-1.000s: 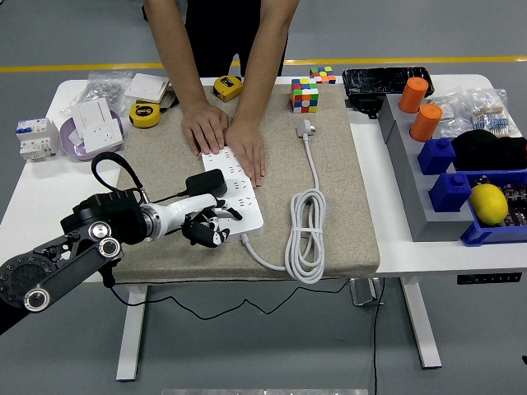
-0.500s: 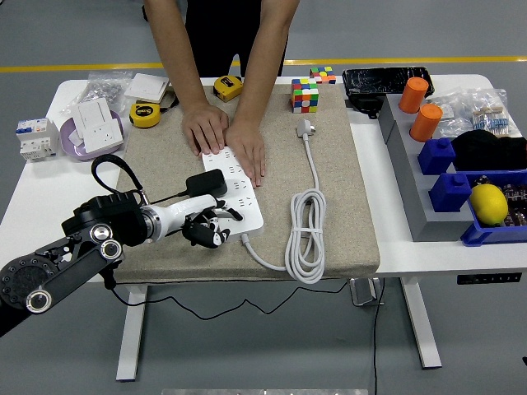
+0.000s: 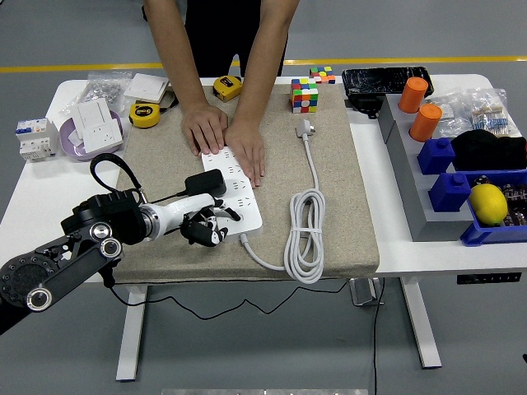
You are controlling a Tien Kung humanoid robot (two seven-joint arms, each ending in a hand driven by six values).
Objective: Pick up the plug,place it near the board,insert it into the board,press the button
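Left hand (image 3: 206, 228) at the near end of the board (image 3: 233, 188) — button press in hand.

Plug (image 3: 206, 183) already seated in the board's left side, just far of the hand; fingers curled over the near corner, gripping nothing. Best pressed with one fingertip straight down, clear of the plug and its black cable. Person's hands (image 3: 224, 136) pinning the far end — worth avoiding. White cord (image 3: 305, 234) coiled right; cube (image 3: 305, 95) and tape measures (image 3: 146, 114) far, on the bench (image 3: 33, 185).
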